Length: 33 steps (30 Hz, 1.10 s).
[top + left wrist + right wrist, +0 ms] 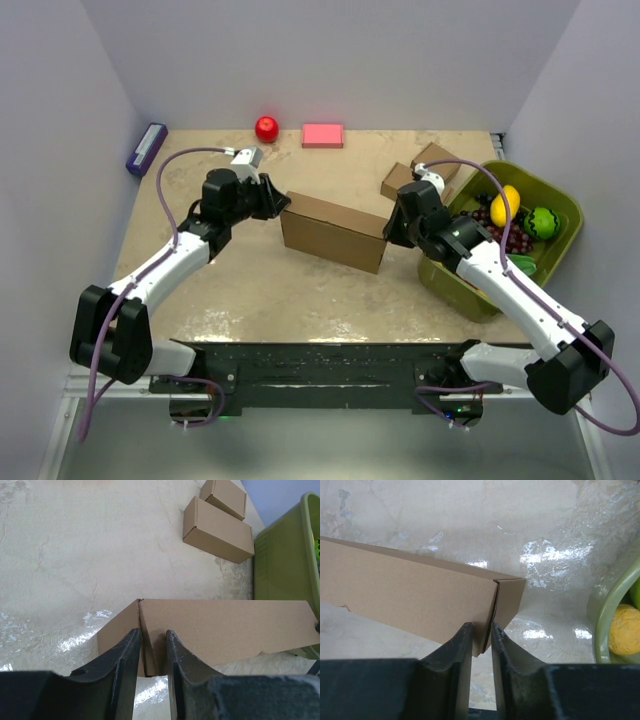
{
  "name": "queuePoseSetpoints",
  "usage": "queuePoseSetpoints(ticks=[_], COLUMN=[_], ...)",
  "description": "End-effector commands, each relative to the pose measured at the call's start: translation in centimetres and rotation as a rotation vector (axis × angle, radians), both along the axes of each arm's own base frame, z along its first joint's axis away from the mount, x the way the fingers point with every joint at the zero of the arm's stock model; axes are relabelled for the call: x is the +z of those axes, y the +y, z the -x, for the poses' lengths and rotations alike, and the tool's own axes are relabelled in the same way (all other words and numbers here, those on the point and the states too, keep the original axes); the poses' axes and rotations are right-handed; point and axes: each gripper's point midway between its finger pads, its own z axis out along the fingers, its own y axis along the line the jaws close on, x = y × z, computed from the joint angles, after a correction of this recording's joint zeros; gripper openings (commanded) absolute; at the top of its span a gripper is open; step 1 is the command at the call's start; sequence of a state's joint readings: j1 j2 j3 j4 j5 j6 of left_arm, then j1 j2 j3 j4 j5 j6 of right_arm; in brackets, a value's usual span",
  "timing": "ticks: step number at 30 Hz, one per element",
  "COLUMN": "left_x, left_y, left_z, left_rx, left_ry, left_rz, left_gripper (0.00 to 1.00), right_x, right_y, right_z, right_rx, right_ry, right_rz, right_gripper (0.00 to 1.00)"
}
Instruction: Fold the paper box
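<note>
We see the paper box (335, 232) in the middle of the tabletop (240, 290), already in its closed long shape. The left gripper (152, 630) pinches its left end, and the right gripper (481, 626) pinches its right end.

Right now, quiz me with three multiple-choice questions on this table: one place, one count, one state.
1. The green basket sits: A) far left; B) right of the paper box; C) on the box.
2. Count of small closed brown boxes: A) one; B) two; C) four.
3. The paper box's ends are: A) both pinched; B) free; C) taped.
Answers: B, it stands past the box's right end; B, two lie beside the basket; A, the left gripper and right gripper each clamp an end wall.
</note>
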State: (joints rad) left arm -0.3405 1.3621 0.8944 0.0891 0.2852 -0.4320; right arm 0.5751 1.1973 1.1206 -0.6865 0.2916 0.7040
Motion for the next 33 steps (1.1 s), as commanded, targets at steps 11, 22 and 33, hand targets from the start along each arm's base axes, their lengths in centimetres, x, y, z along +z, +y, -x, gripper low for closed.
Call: queuePoseSetpoints(ticks=[11,22,33], left_x=[-3.5,1.2,1.4], left_y=[1.1,1.9,2.4], left_z=[1.2,-0.2,0.6], left_rx=[-0.022,0.019,0.032], left_ry=[0.144,0.058,0.048], left_rz=[-0.118,-0.096,-0.065], left_gripper=[0.37,0.56,0.44], right_x=[-7.9,-7.8,-7.9], right_y=[-3.4,-3.1,-3.1], right_z=[5.2,4.7,4.7], right_rx=[-0.015,-0.014,-0.012], right_ry=[0.271,0.265,0.267], right_rz=[0.162,0.156,0.158], right_gripper=[0.10,0.09,0.10])
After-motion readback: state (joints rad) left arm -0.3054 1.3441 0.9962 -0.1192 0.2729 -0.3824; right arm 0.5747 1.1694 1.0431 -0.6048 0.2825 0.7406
